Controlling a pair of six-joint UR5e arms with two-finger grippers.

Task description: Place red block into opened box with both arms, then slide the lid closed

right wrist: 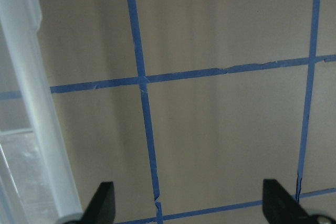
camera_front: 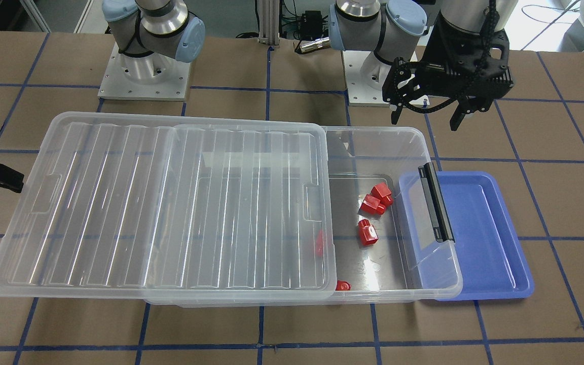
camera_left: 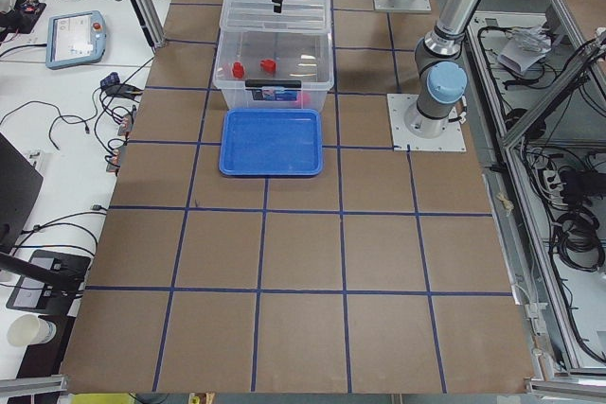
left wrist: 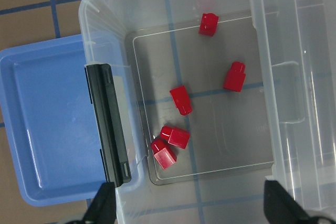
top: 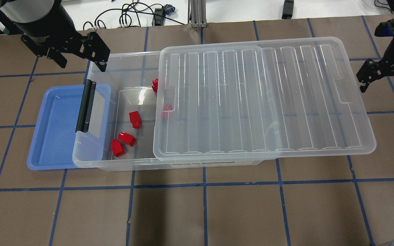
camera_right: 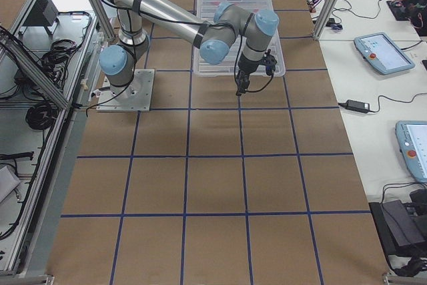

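Several red blocks [top: 135, 119] [left wrist: 181, 99] lie on the floor of the clear box [top: 115, 163] at its uncovered end, near the black bar [top: 86, 106]; one of them sits under the lid's edge. The ribbed lid [top: 265, 102] [camera_front: 160, 203] covers most of the box and overhangs its far end. My left gripper [top: 82, 65] [camera_front: 426, 120] hovers open and empty above the box's corner by the black bar. Beyond the lid's overhanging end, my right gripper [top: 383, 88] [right wrist: 191, 208] hangs open over bare table, with the lid rim [right wrist: 31, 103] beside it.
A blue tray [top: 56, 126] [camera_front: 484, 228] lies partly under the box's black-bar end and holds nothing. The table is brown with blue tape lines. The arm bases [camera_front: 145, 76] stand at the robot's side. Cables and devices lie beyond the table's edges.
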